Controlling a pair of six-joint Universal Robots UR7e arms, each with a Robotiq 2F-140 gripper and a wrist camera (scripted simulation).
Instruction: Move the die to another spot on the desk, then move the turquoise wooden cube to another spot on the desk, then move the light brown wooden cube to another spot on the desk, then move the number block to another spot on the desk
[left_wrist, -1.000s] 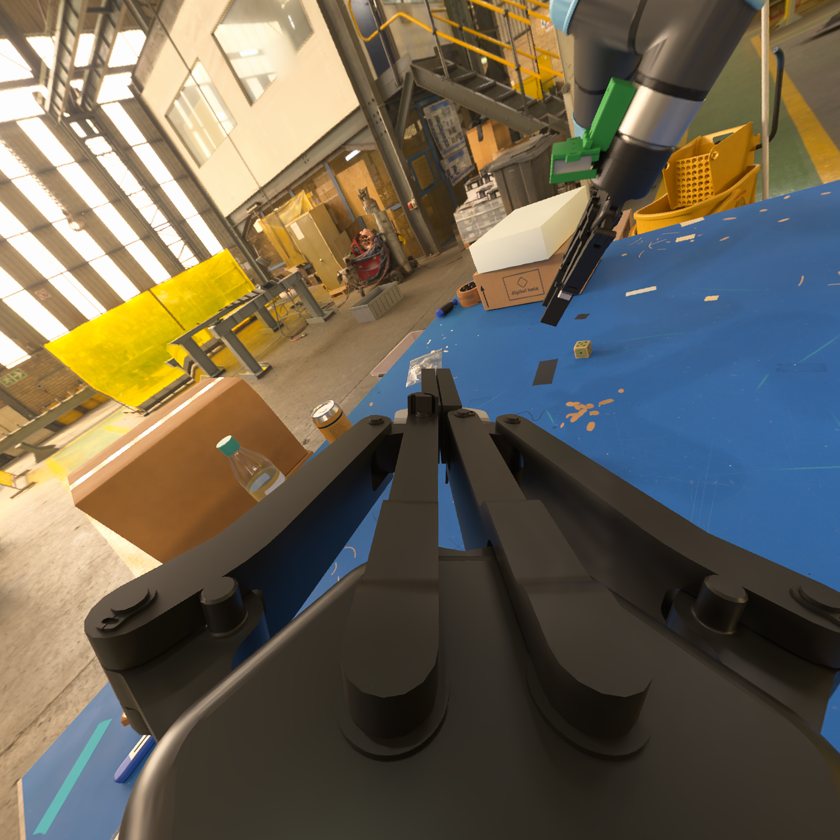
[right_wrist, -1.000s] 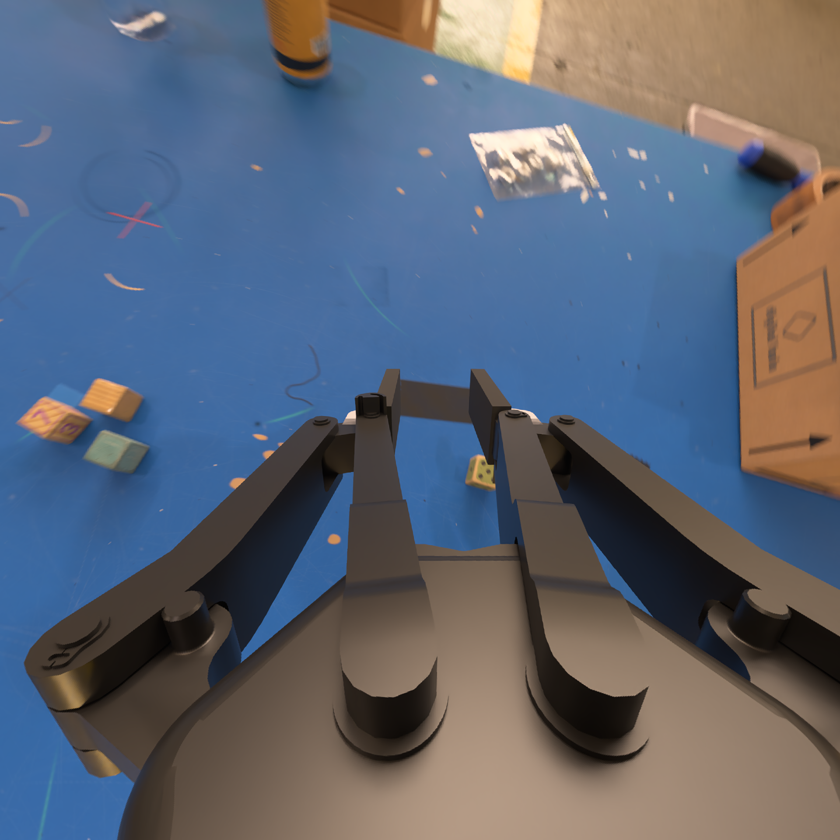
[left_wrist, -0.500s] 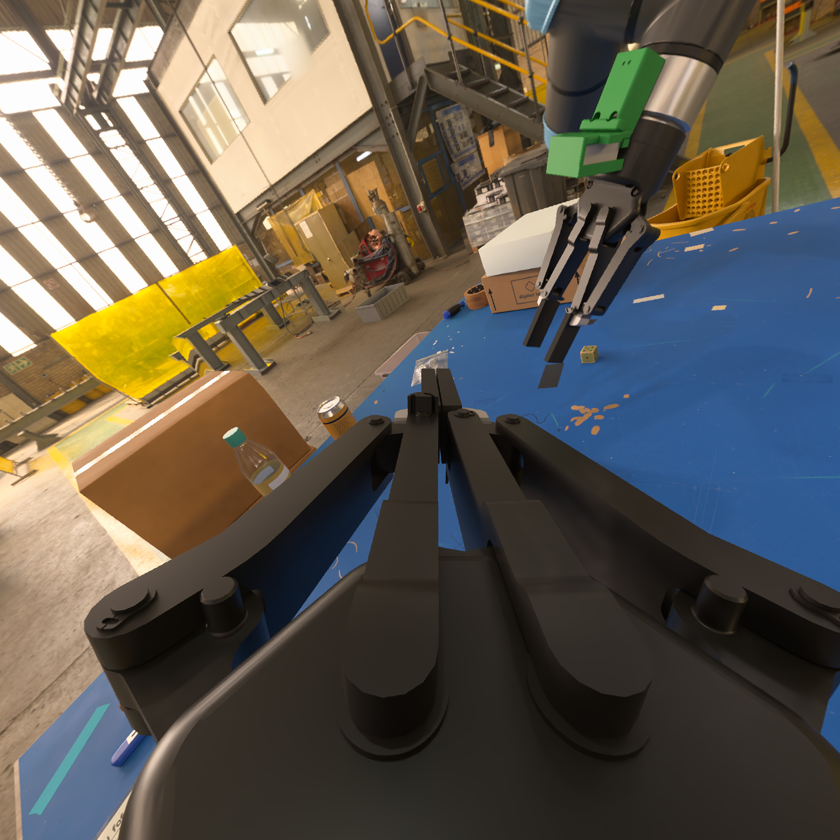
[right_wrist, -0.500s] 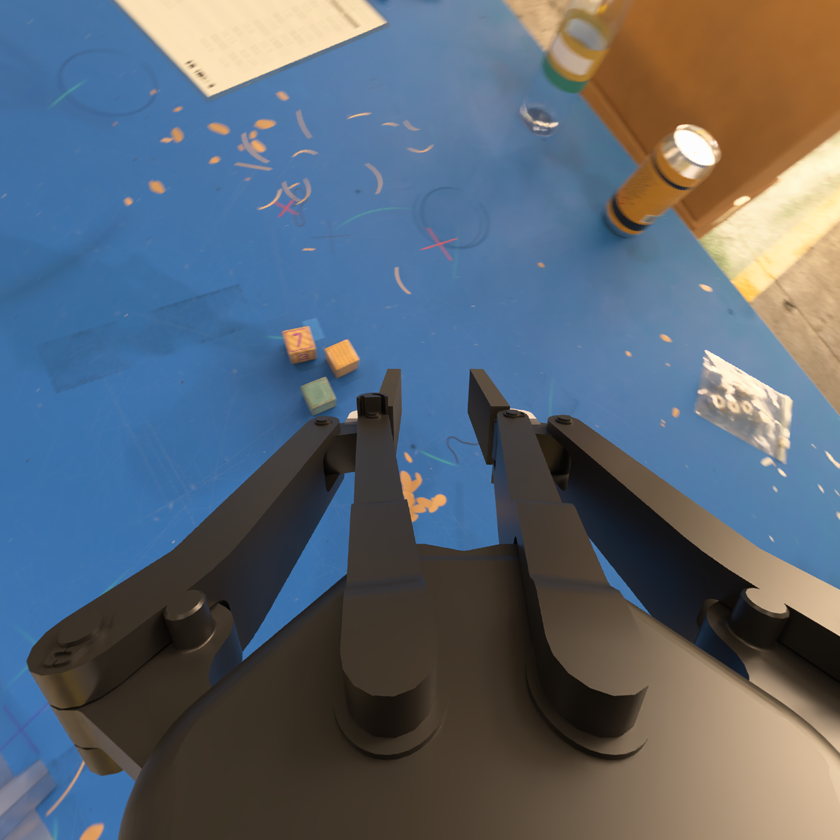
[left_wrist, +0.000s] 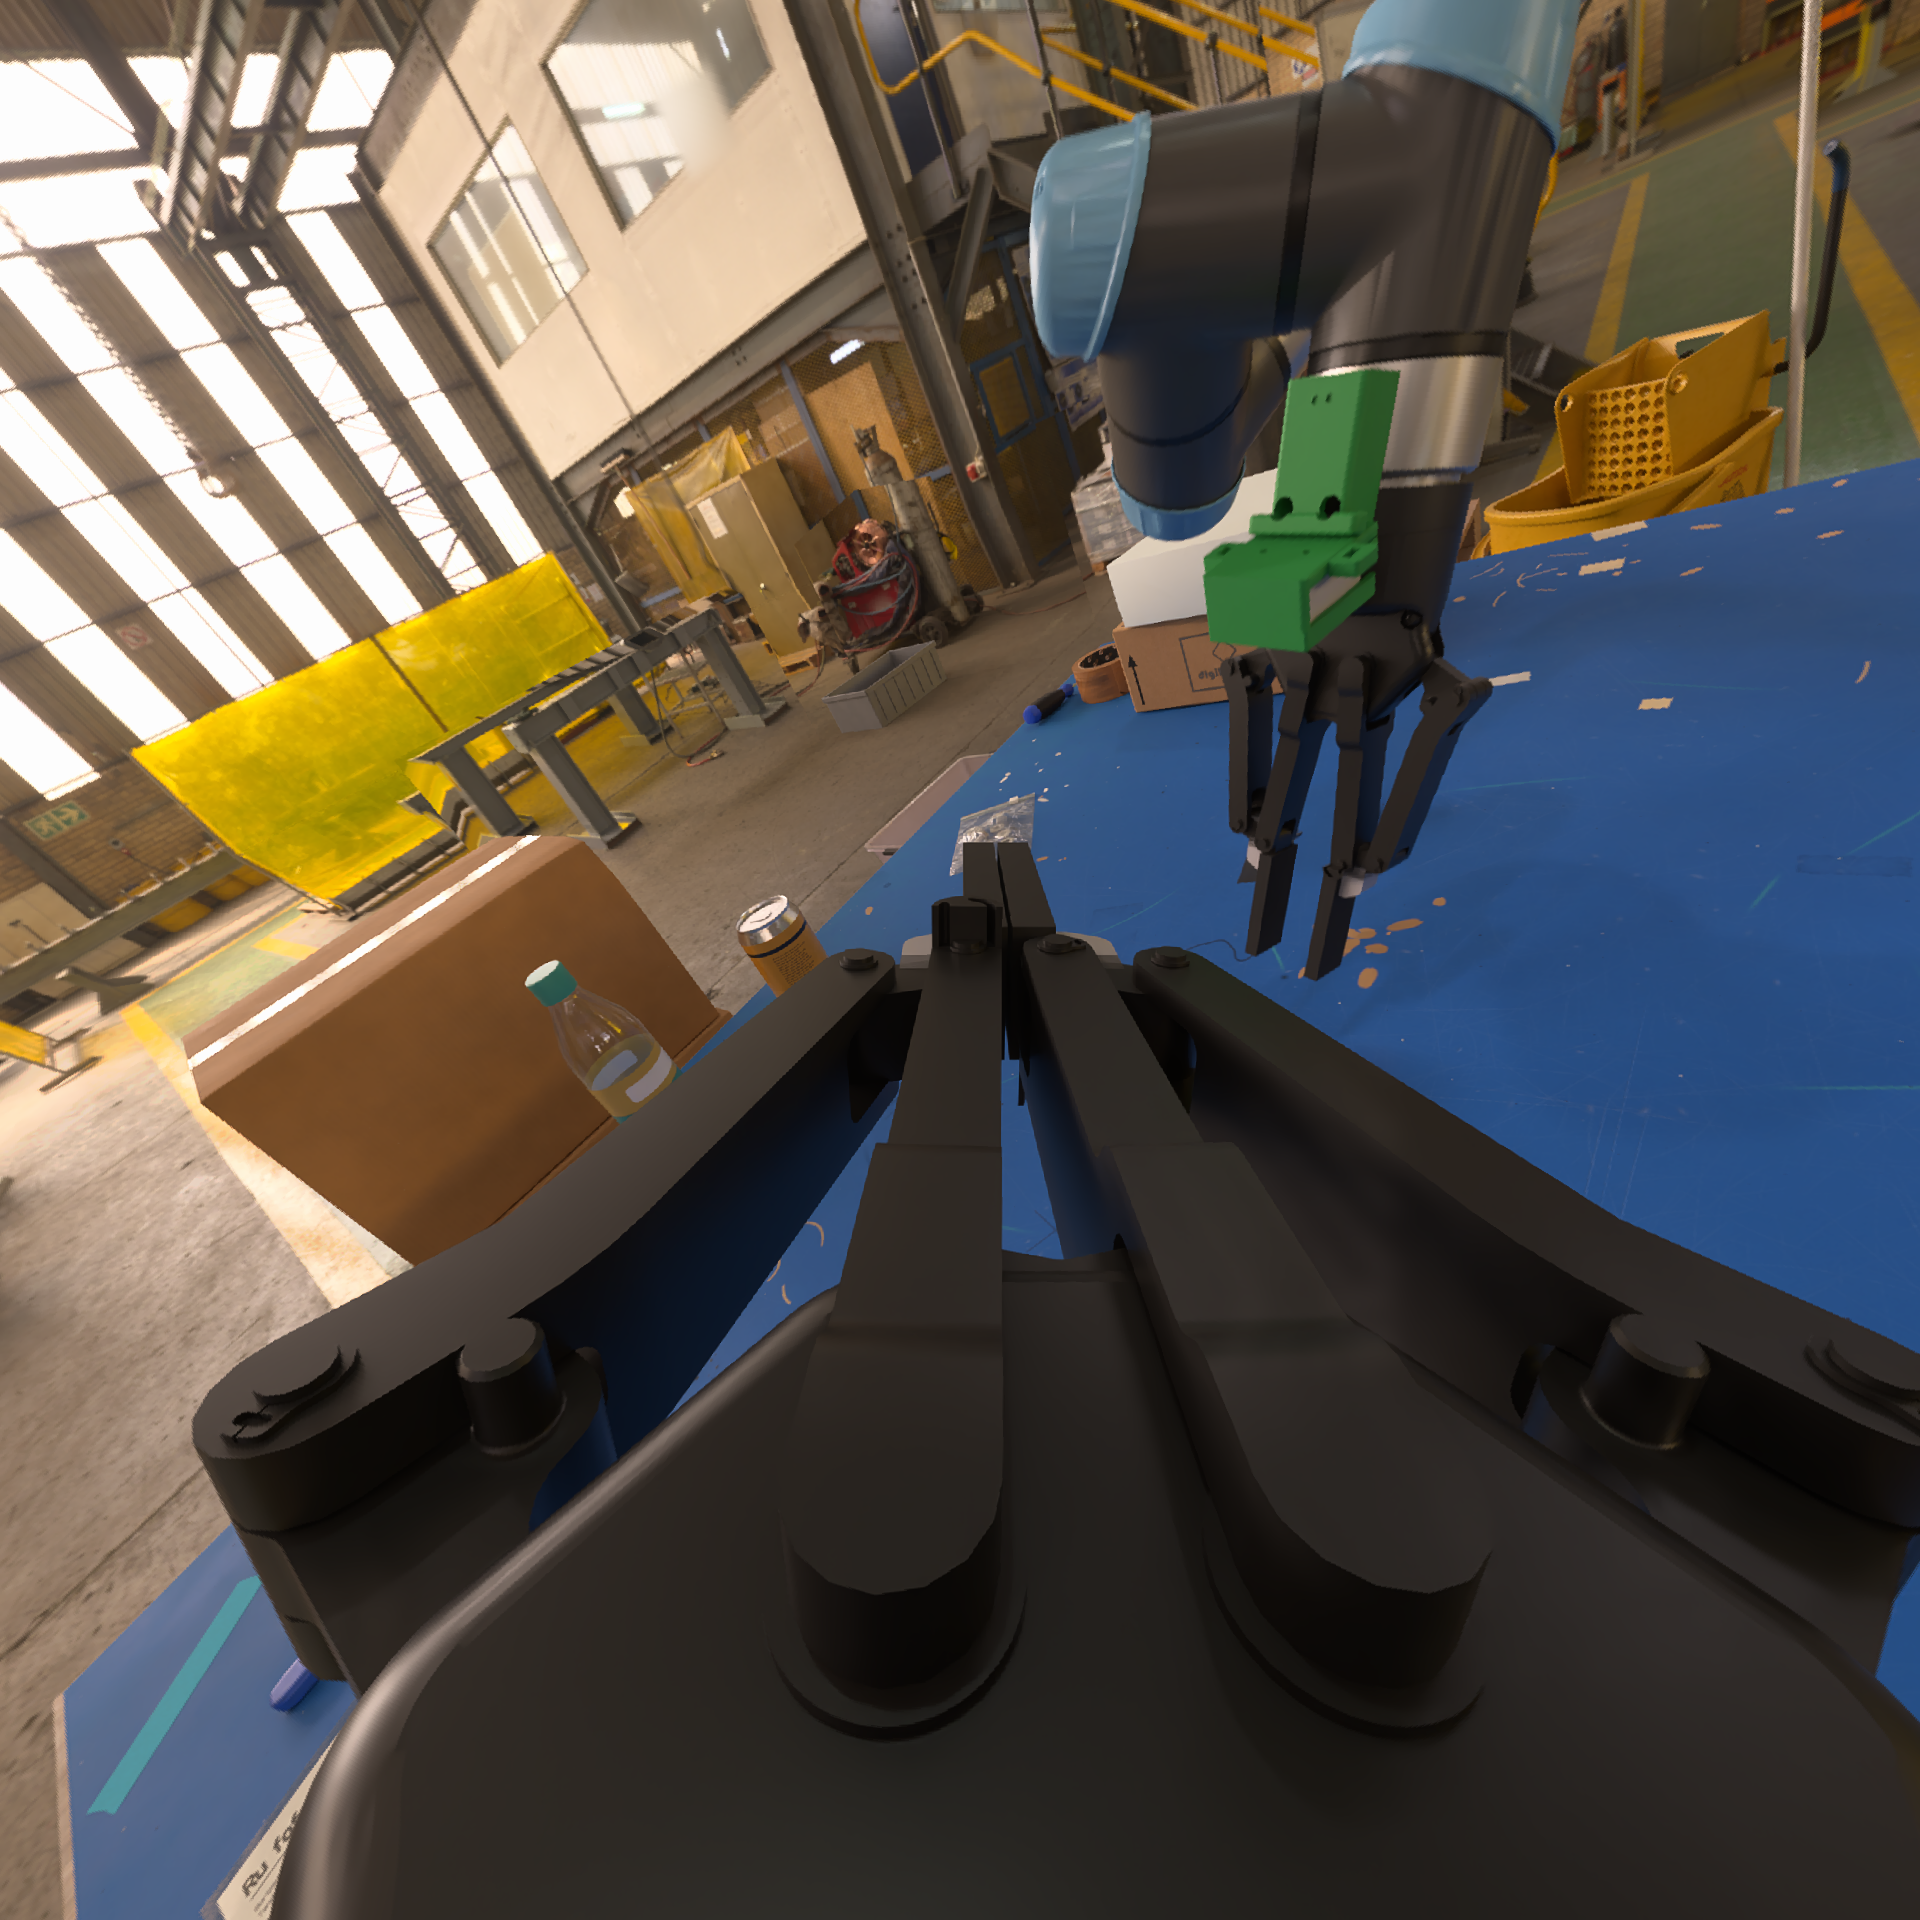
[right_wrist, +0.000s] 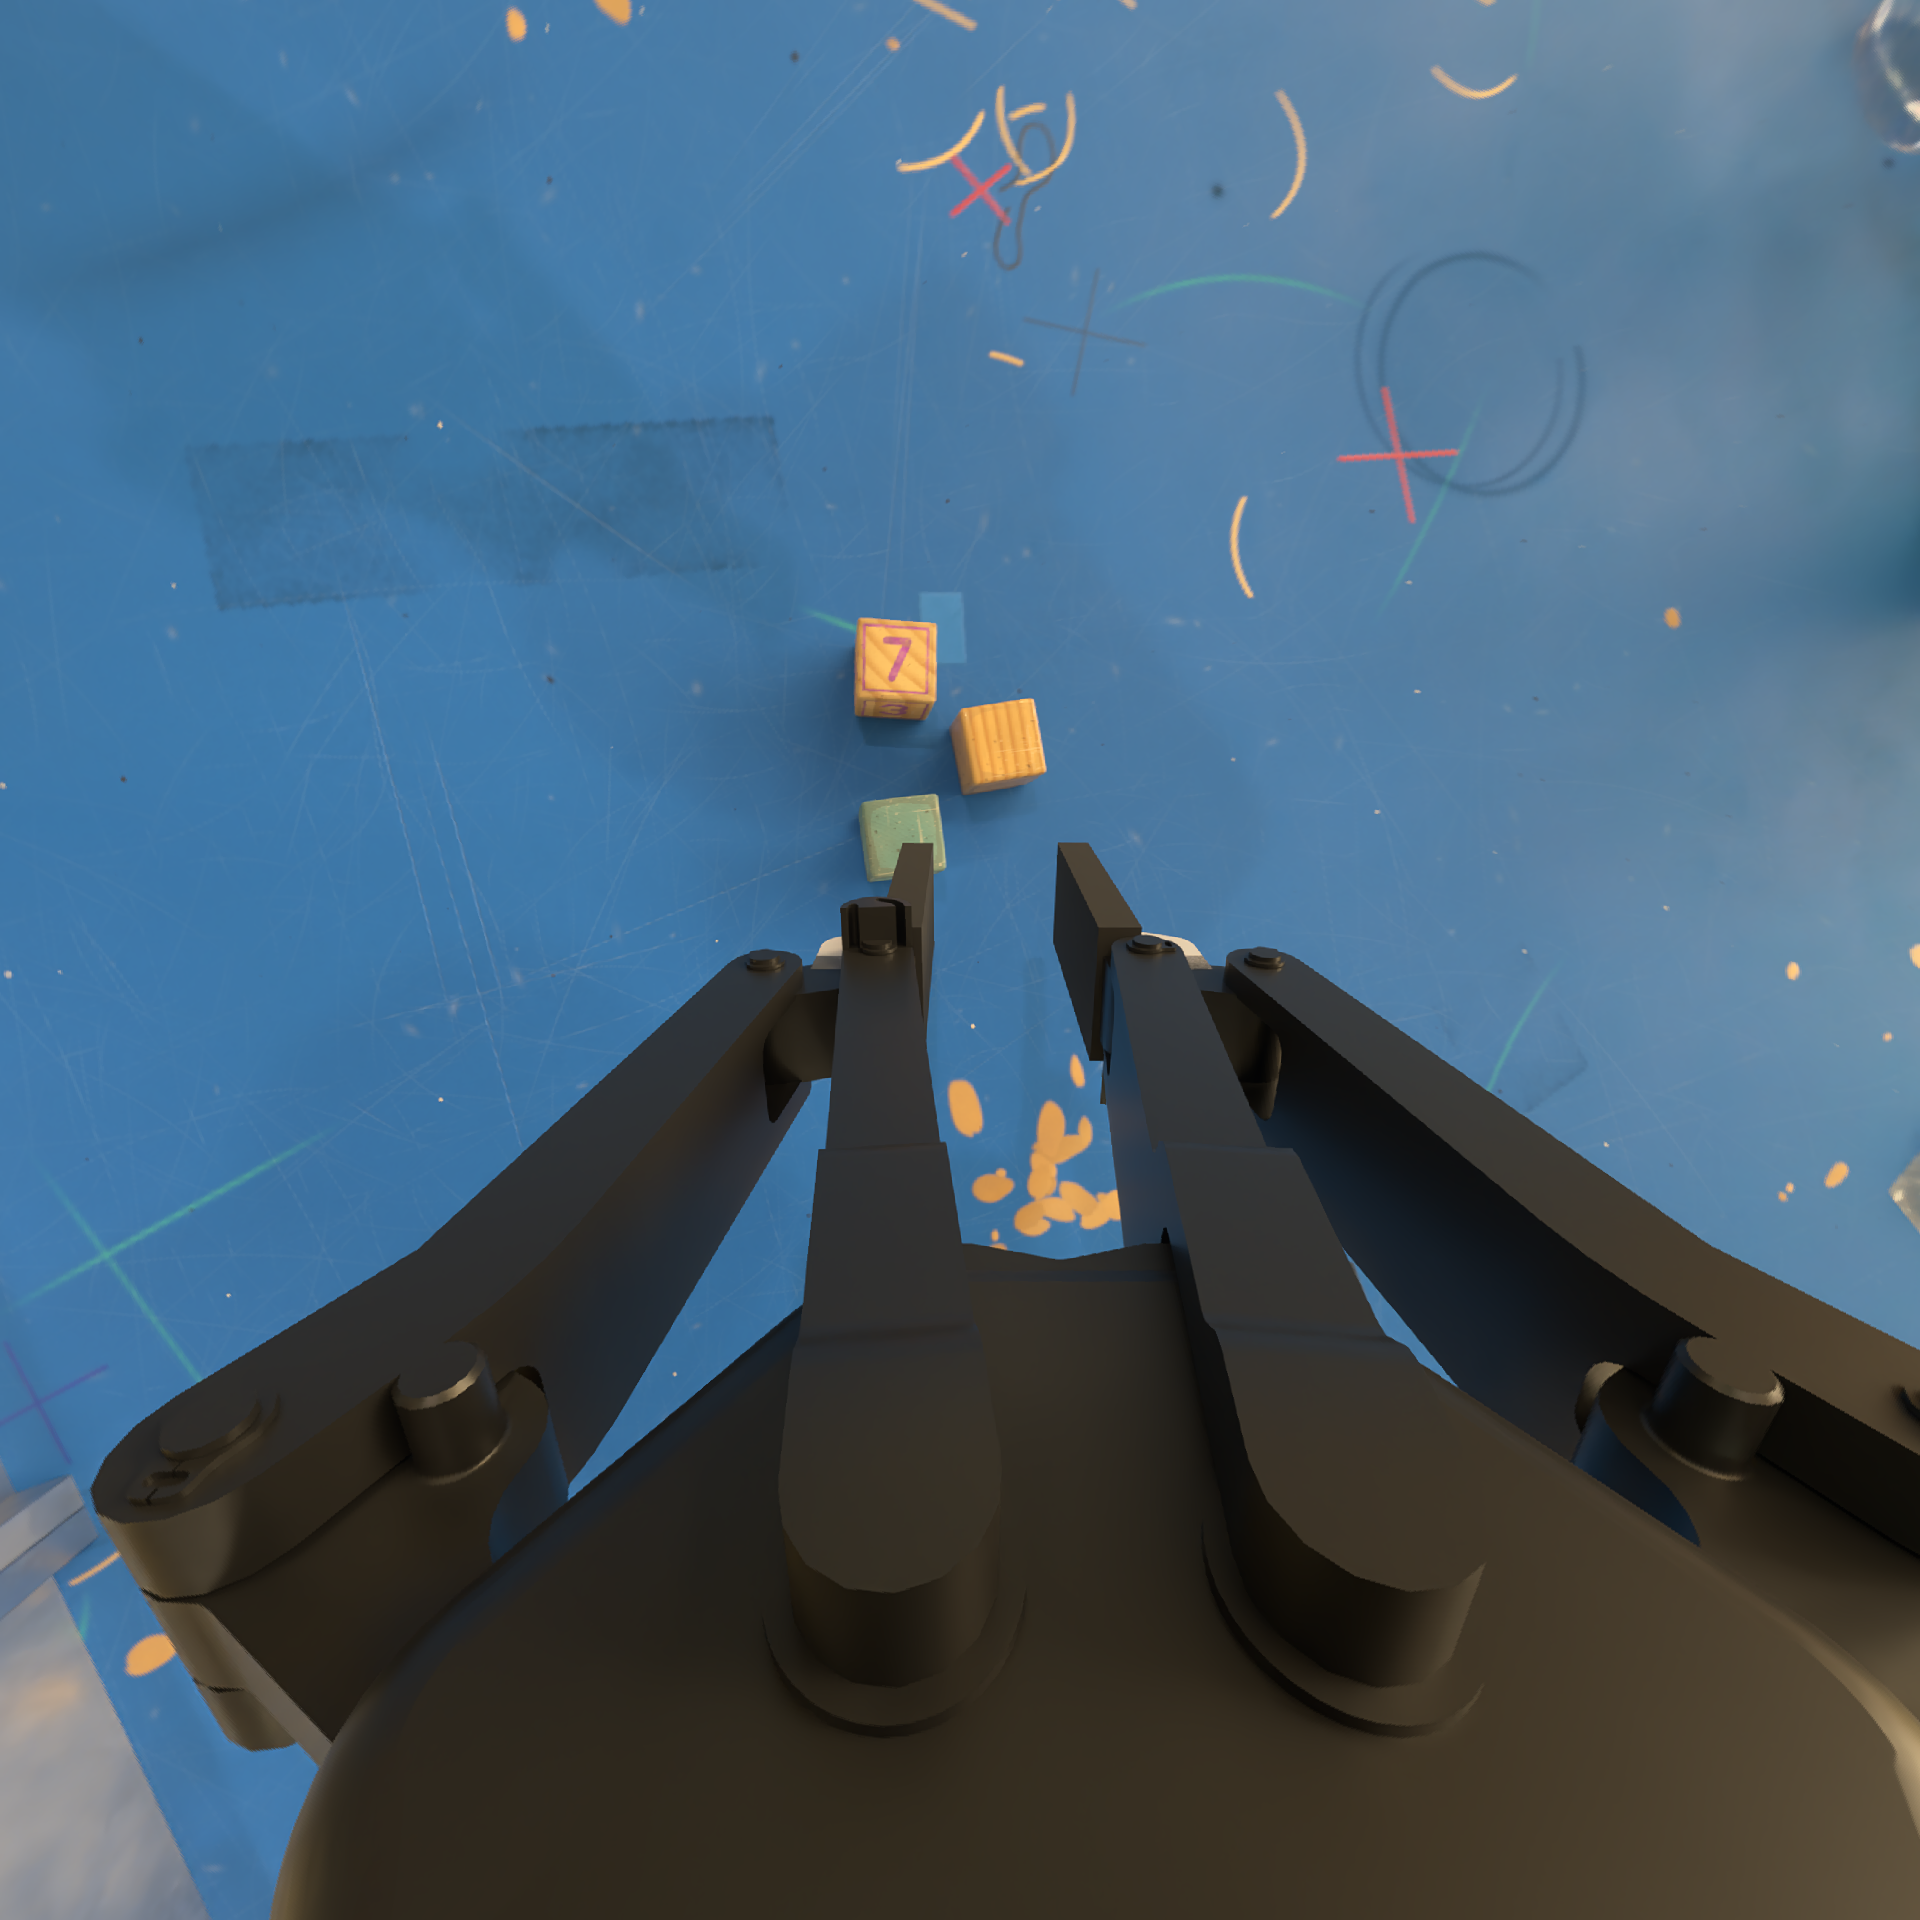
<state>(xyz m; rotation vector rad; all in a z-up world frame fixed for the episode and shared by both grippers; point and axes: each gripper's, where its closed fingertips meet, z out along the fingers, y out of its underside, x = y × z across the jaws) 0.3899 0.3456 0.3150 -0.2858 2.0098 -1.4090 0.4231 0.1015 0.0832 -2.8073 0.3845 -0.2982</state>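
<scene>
Scuffed blue desk top (right_wrist: 520, 935), covered in chalky marks and orange flecks, with nothing from the task anywhere near an edge. Closest thing is the right gripper (right_wrist: 992, 883), black fingers spread apart and empty, pointing down at the middle of the desk. Right under its left fingertip (right_wrist: 914, 873) sits the small turquoise wooden cube (right_wrist: 896, 831), partly hidden by it. Just past that is the plain light brown wooden cube (right_wrist: 997, 744), then the yellow number block with a pink figure (right_wrist: 895, 665), all three bunched up close. My worry: the gap isn't centred on the turquoise one, so coming straight down could land a finger on top of it, or knock it into its neighbours. The die is not in sight. Left gripper (left_wrist: 995, 868) hangs over the desk's near edge, fingers pressed together, holding nothing.
</scene>
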